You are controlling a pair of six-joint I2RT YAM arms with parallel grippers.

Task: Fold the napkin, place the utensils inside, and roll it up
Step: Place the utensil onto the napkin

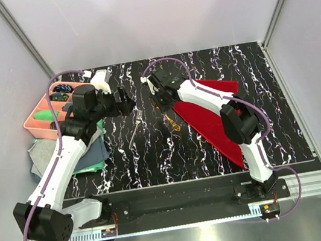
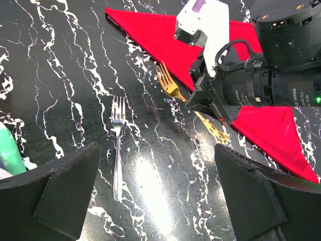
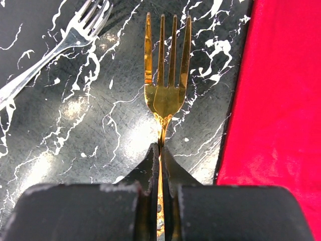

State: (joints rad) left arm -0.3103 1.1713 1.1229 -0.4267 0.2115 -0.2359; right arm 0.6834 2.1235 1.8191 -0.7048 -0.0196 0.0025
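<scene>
The red napkin (image 1: 209, 119) lies flat as a triangle on the right of the black marbled table (image 1: 153, 152); it also shows as red napkin (image 2: 160, 35) and red napkin (image 3: 281, 100). My right gripper (image 3: 160, 150) is shut on the neck of the gold fork (image 3: 165, 90), just left of the cloth's edge, tines pointing away. From the left wrist view the gold fork (image 2: 169, 84) sticks out both sides of the right gripper (image 2: 194, 100). The silver fork (image 2: 117, 145) lies on the table. My left gripper (image 2: 158, 165) hangs open above the table, just behind the silver fork (image 1: 135, 123).
A pink tray (image 1: 30, 124) with small items stands at the far left. In front of it lies a pile of grey and green cloths (image 1: 46, 154). White walls close in the table on three sides.
</scene>
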